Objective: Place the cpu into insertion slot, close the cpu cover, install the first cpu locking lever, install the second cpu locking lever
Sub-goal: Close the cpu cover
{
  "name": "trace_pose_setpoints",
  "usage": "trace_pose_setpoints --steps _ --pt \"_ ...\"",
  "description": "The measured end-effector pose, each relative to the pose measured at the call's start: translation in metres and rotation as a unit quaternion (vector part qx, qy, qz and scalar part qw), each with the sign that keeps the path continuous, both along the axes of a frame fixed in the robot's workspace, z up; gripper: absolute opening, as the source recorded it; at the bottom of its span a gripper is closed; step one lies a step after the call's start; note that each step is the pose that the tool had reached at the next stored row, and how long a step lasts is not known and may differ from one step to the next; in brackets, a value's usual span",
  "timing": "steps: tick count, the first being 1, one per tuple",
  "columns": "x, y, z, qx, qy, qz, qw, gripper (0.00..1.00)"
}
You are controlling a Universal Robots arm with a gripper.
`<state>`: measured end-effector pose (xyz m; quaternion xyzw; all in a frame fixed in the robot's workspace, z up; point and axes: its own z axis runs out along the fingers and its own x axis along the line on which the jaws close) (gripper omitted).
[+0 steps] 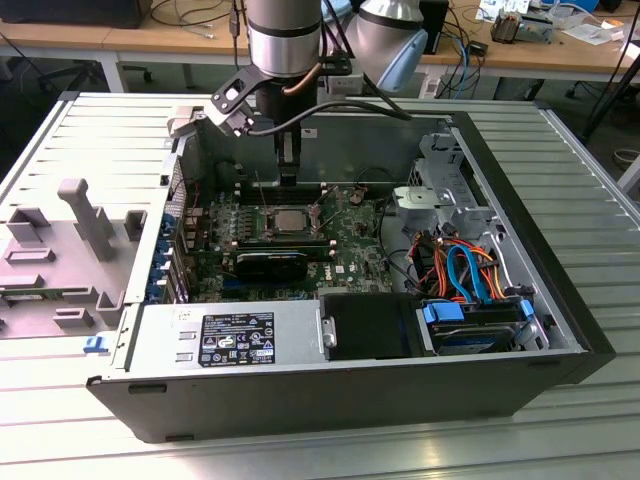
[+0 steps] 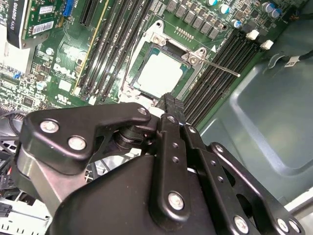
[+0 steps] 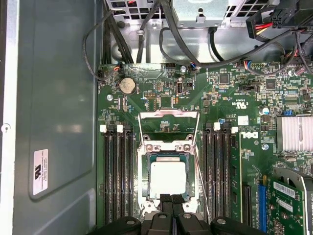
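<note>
The gripper is held with its fingers brought together and nothing between them, just at the edge of the insertion slot. The cpu is seated flat in that slot, so placement is judged complete. Beyond it, the cpu cover is swung open. One locking lever is seen unlatched, angled away from the socket. Cover closure and both lever steps are not yet done.

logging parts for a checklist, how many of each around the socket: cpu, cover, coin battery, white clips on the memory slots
cpu: 1
cover: 1
coin battery: 1
white clips: 8
total: 11
</note>
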<state>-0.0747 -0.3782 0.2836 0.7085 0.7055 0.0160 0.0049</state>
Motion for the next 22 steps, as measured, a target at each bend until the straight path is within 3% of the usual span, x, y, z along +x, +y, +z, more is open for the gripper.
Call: trace_pose_setpoints --steps 4,8,14,18,20,22 --pt "0.002 -0.0001 0.0002 -0.0001 0.0001 0.000 1.0000 0.11" --pt "0.011 -0.0002 0.0001 0.0000 0.0005 0.000 1.0000 0.11" --pt "0.035 -0.0005 0.0001 0.0000 0.0037 0.000 1.0000 0.11" --pt "0.060 -0.0005 0.0000 0.0000 0.0072 0.000 1.0000 0.11" --pt "0.066 -0.0005 -0.0001 -0.0001 0.0082 0.000 1.0000 0.11" --pt "0.073 -0.0005 -0.0004 -0.0029 0.0095 0.000 1.0000 0.11"
